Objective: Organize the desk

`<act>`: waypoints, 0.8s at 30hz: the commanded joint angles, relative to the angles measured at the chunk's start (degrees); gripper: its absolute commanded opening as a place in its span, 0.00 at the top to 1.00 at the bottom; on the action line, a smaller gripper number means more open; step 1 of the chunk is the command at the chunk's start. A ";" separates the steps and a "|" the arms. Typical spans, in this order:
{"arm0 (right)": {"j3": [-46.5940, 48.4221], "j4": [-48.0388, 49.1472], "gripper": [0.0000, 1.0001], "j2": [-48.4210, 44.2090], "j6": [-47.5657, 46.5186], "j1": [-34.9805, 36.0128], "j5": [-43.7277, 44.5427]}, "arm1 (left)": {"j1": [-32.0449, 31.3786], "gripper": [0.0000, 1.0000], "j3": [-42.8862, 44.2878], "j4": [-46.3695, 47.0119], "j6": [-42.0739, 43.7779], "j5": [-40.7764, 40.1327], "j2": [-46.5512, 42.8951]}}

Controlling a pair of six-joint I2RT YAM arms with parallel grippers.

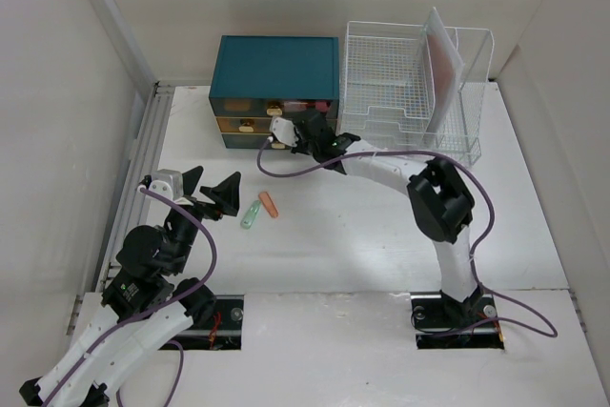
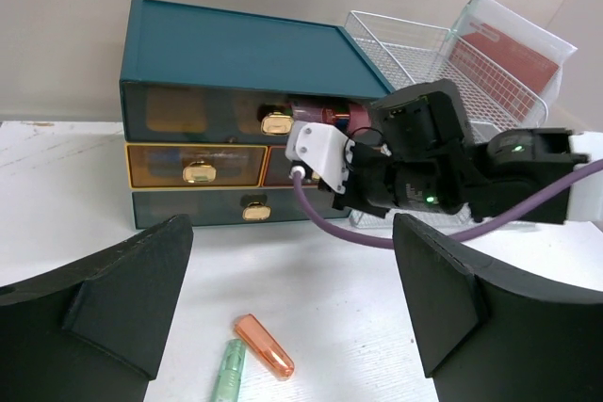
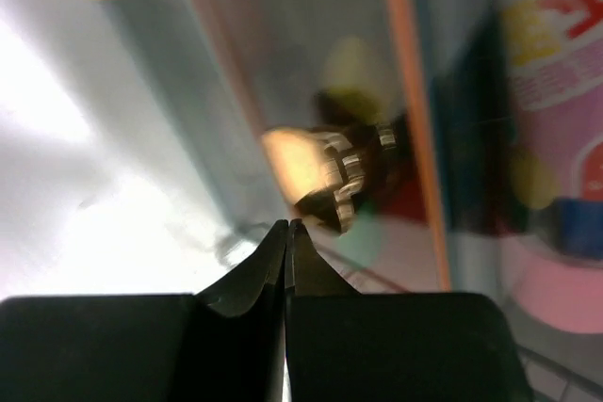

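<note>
The white desk [image 1: 362, 235] holds an orange capsule-shaped piece [image 1: 269, 204] and a pale green one [image 1: 251, 213], lying side by side. In the left wrist view the orange piece [image 2: 265, 345] and the green piece [image 2: 224, 374] lie low between my fingers. My left gripper [image 1: 212, 188] is open and empty, just left of them; it also shows in the left wrist view [image 2: 292, 261]. My right gripper [image 1: 305, 126] is shut at the front of the teal drawer box [image 1: 276, 66]. Its tips [image 3: 287, 225] sit just below a gold knob [image 3: 316, 171], holding nothing.
A white wire rack [image 1: 400, 83] stands right of the drawer box with a pinkish board [image 1: 443, 54] leaning in it. A ribbed rail [image 1: 143, 159] runs along the desk's left edge. The right arm's purple cable [image 2: 320, 218] hangs before the drawers. Walls close in on both sides.
</note>
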 commanded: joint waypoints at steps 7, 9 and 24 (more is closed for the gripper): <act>-2.27 -14.12 0.63 -22.53 4.71 2.00 -29.63 | 0.75 0.13 -0.65 3.36 -0.34 0.38 1.56; -5.52 -10.61 0.00 -27.56 4.72 2.71 -23.05 | 0.76 0.12 -0.65 4.85 -2.01 0.38 2.96; -13.36 -2.86 0.00 -49.65 27.56 -20.84 -43.14 | 2.77 0.57 -3.12 25.15 -29.08 0.39 40.63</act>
